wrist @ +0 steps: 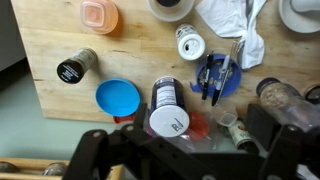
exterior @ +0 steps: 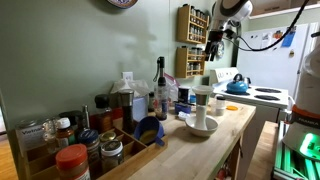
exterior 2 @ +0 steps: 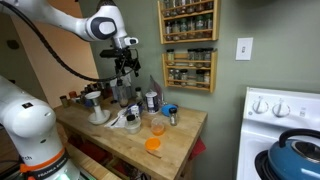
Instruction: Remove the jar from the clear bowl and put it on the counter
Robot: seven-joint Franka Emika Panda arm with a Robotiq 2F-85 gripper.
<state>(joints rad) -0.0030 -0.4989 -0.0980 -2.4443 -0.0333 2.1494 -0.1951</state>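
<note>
The jar [exterior: 201, 98], a pale cylinder with a greyish top, stands upright in the clear bowl [exterior: 200, 127] near the front edge of the light-wood counter [exterior: 225, 130]. Both also show in an exterior view, the jar [exterior 2: 97, 102] in the bowl [exterior 2: 99, 116]. My gripper [exterior: 212, 45] hangs high above the counter, well clear of the jar, and shows in both exterior views [exterior 2: 125, 66]. In the wrist view its dark fingers [wrist: 180, 150] are spread wide and hold nothing. A white rim at the top right of the wrist view [wrist: 300, 12] may be the bowl.
Below the gripper are a white-capped bottle [wrist: 168, 108], a blue lid [wrist: 118, 97], a blue cup of pens [wrist: 215, 78], a dark-lidded spice jar [wrist: 75, 67], an orange container [wrist: 100, 15] and a white cloth [wrist: 235, 20]. A stove with a blue kettle [exterior: 236, 85] stands beyond the counter.
</note>
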